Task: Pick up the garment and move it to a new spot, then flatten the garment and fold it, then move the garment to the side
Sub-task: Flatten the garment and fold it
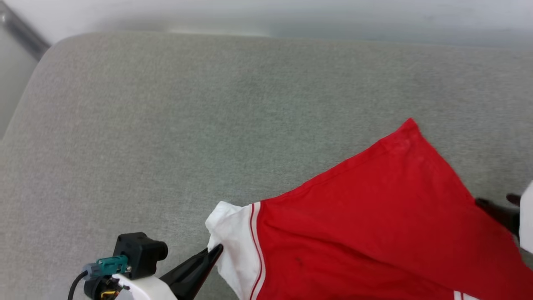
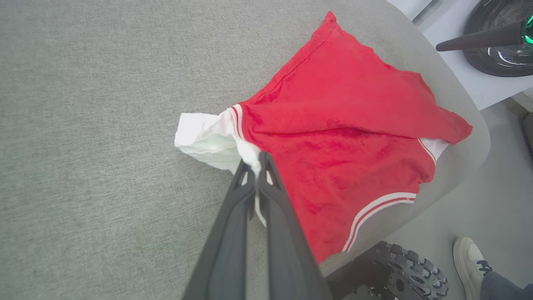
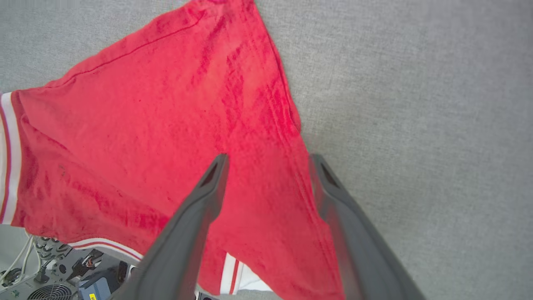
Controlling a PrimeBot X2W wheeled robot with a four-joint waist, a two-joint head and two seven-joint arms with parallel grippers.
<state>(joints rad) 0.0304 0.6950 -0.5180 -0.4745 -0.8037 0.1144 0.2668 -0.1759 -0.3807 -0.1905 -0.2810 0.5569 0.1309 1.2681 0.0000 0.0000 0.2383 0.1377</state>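
The garment (image 1: 374,216) is a red shirt with white sleeves and striped trim, lying loosely folded on the grey padded surface (image 1: 166,125) at the near right. Its back faces up, so no lettering shows. My left gripper (image 1: 216,250) is shut on the white sleeve (image 2: 208,139), and its fingertips pinch the cloth (image 2: 255,163). My right gripper (image 1: 494,200) is at the garment's right edge. In the right wrist view it is open (image 3: 268,162), its fingers standing apart on either side of the red side hem (image 3: 250,104). Nothing is clamped between them.
The garment's striped edge (image 2: 383,204) lies just inside the surface's rounded near edge (image 2: 470,125). Below that are a knobby wheel (image 2: 399,271) and a person's white shoe (image 2: 468,258) on the floor. Bare grey surface stretches to the left and far side.
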